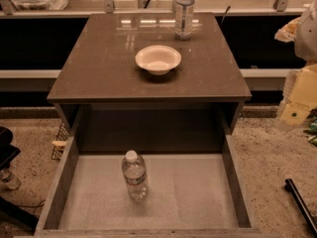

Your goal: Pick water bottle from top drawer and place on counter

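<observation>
The water bottle [134, 175] is short and clear with a white cap and a dark label band. It stands upright on the pale liner of the open top drawer [231, 177], left of the middle. The dark brown glossy counter [99, 68] lies above and behind the drawer. My gripper [301, 95] is the pale cream shape at the right edge. It is beside the counter's right side, well away from the bottle and holding nothing I can see.
A white bowl [158, 59] sits mid-counter. A taller, slimmer clear bottle [184, 13] stands at the counter's back edge. A dark rod [300, 204] lies on the speckled floor at the right. A small bottle [10, 179] and dark furniture are at the left.
</observation>
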`<state>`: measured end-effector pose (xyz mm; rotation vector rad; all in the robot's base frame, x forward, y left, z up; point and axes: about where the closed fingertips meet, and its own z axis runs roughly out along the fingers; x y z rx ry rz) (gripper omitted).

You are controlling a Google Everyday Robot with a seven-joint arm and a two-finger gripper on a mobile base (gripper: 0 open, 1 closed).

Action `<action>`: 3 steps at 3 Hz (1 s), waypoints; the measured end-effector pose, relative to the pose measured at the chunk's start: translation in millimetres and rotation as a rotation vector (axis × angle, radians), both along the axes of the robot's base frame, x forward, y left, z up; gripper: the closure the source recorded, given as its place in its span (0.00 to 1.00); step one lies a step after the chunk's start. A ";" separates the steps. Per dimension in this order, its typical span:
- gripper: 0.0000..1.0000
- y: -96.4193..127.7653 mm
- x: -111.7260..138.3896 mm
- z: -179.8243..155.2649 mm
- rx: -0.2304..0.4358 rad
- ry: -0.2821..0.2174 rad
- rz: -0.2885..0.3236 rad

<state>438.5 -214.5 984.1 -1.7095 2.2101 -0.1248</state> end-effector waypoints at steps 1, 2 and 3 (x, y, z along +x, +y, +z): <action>0.00 0.0 0.0 0.1 0.000 0.000 0.000; 0.00 4.1 -2.8 -6.0 0.072 -0.005 0.011; 0.00 3.6 -14.0 -32.0 0.216 -0.034 0.039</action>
